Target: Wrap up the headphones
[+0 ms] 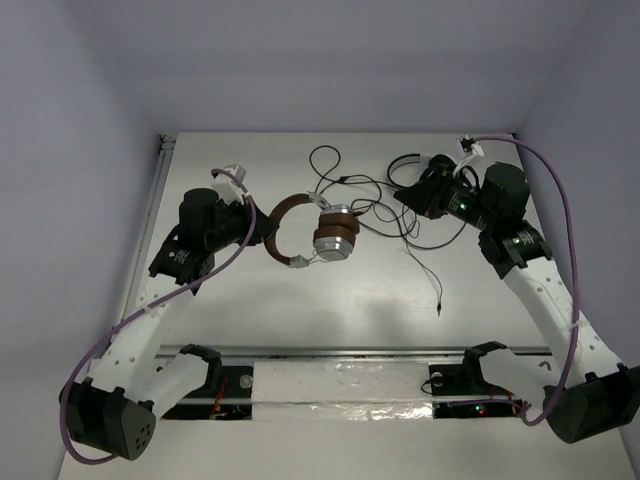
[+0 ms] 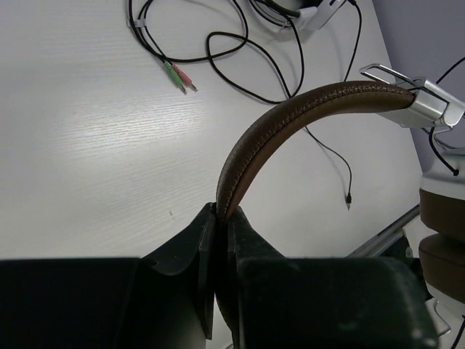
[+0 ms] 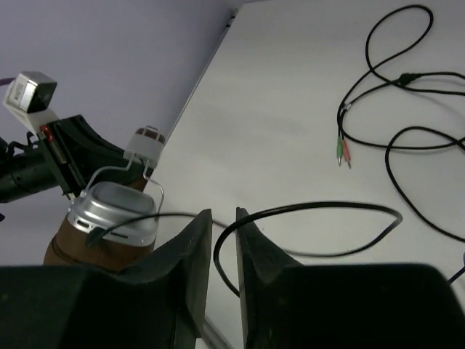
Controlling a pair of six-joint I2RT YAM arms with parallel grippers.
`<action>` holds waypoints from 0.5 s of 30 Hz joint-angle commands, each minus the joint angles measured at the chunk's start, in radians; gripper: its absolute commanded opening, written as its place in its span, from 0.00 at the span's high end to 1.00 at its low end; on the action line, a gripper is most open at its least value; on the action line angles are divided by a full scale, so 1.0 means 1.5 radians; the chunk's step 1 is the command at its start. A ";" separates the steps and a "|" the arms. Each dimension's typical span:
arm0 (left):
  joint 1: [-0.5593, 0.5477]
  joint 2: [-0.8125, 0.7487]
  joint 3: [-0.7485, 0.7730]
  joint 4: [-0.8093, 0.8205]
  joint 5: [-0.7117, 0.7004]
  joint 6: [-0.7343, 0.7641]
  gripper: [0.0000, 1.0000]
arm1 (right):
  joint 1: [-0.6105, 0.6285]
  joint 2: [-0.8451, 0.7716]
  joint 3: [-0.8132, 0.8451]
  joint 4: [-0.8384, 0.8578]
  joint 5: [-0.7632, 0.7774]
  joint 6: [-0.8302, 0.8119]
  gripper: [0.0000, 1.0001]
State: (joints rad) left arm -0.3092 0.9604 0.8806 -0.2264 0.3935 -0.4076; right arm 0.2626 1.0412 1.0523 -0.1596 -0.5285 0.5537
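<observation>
Headphones hang over the middle of the table, their two ear cups stacked together and the thin black cable looping off to the right. The left gripper, arm stretched forward and wrist turned inward, is clamped on the brown headband; the right gripper, wrist bent toward the centre, has its jaws a sliver apart with cable crossing the gap, and I cannot tell if it is pinched. One headset, two arms, two small plugs, green and pink

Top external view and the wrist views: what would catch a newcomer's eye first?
The left gripper is shut on the brown headband of the headphones, in the middle of the top view. To their right, the thin black cable lies tangled, one loop passing between the fingers of the right gripper.
</observation>
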 commanded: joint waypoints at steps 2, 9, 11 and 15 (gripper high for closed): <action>0.045 -0.002 0.054 0.035 0.033 -0.006 1.00 | 0.000 0.008 -0.001 -0.013 -0.063 -0.035 0.68; 0.083 0.005 0.071 0.094 0.112 -0.057 1.00 | 0.000 -0.028 -0.106 0.003 0.064 -0.016 0.11; 0.083 0.010 0.082 0.104 0.130 -0.071 1.00 | 0.000 -0.027 -0.121 0.006 0.075 -0.018 0.10; 0.083 0.024 0.111 0.112 0.164 -0.100 1.00 | 0.000 0.000 -0.141 0.051 0.097 -0.020 0.12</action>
State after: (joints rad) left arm -0.1879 1.0008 0.9680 -0.1757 0.5484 -0.4835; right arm 0.2623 1.0302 0.8509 -0.1917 -0.4343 0.5243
